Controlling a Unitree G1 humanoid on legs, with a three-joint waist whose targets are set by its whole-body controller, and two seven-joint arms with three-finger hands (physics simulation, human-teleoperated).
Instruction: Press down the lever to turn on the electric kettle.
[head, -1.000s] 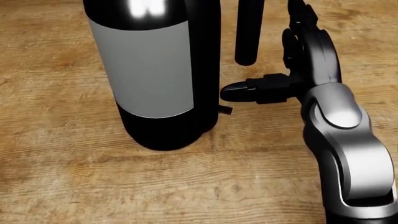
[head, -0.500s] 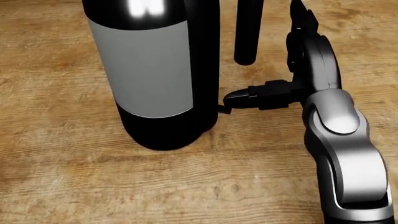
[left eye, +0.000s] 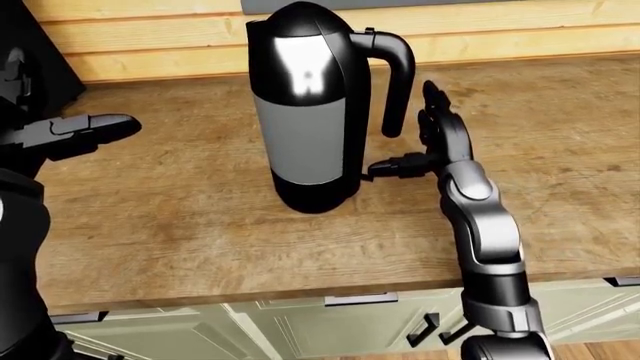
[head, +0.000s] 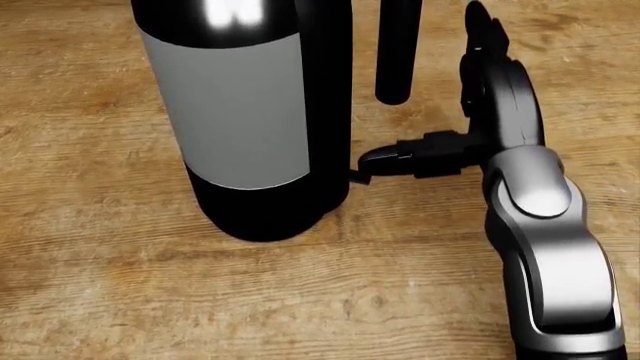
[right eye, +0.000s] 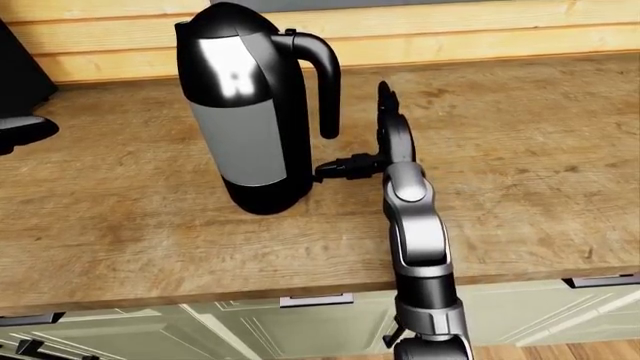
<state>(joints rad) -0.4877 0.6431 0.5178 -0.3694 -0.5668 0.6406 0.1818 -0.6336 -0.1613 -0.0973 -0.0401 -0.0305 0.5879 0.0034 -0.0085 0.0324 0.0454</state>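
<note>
The table (left eye: 200, 225) is made of brown wood with wavy lines in it. Behind it, at the top of the left-eye view, runs a wall of pale wood boards (left eye: 500, 30). Under the table edge are light green cupboard doors (left eye: 330, 322) with dark handles.

The kettle (left eye: 310, 112) stands upright on the table, in the middle of the left-eye view. It is shiny black with a plain grey band around its middle. No words or brand marks can be read on it. Its curved black handle (left eye: 400, 75) is on the kettle's right side.

The lever (head: 362, 177) is a tiny dark tab low down on the kettle, just under the handle, near the kettle's bottom.

The right hand (head: 430, 154) is just to the right of the kettle. Its fingers are spread out, not holding anything. One finger (head: 385, 159) points sideways at the kettle, and its tip touches the lever. The other fingers point away, up past the handle.

The left hand (left eye: 85, 129) is well off to the left of the kettle, up above the table. It is held open and holds nothing.
</note>
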